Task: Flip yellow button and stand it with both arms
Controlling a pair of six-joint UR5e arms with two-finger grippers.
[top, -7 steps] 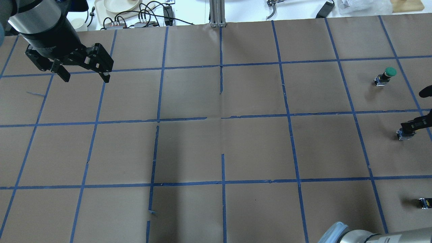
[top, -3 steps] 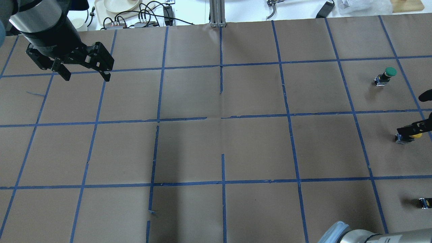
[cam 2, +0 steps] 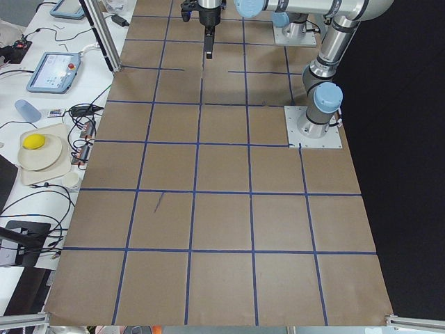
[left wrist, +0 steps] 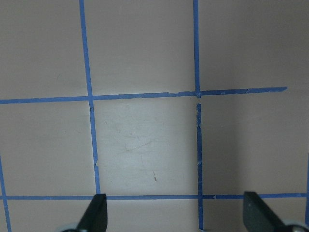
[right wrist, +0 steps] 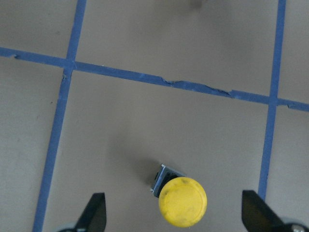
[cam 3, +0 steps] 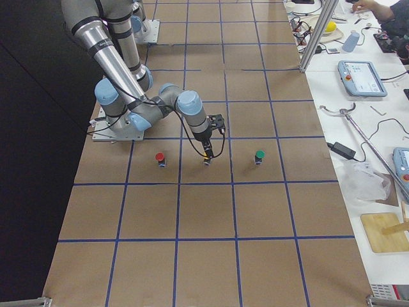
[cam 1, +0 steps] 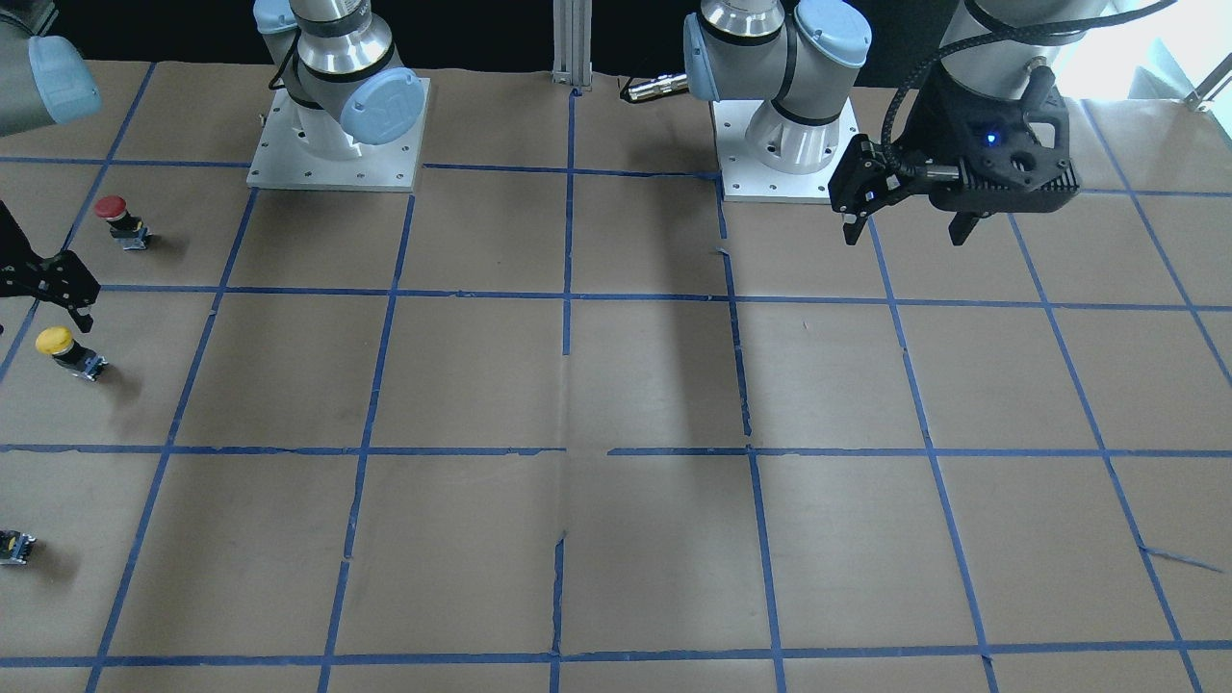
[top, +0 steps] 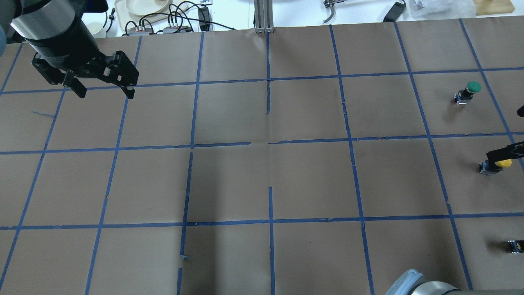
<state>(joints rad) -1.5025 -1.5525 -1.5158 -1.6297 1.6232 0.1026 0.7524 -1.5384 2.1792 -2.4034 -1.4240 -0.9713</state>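
Observation:
The yellow button stands on the brown paper with its cap up, at the table's edge on my right; it also shows in the overhead view. In the right wrist view the yellow button sits between the two fingertips, seen from above. My right gripper is open and empty, hovering above the button and clear of it. My left gripper is open and empty, high over the far left of the table; it also shows in the front view.
A green-capped button stands beyond the yellow one and a red-capped button stands closer to the robot. The red-capped button's black base with a yellow spot stands near the right edge. Blue tape lines grid the paper.
My right gripper has drawn back toward the right edge, so the yellow cap, hidden under a finger a second ago, now shows. The left gripper has barely moved.

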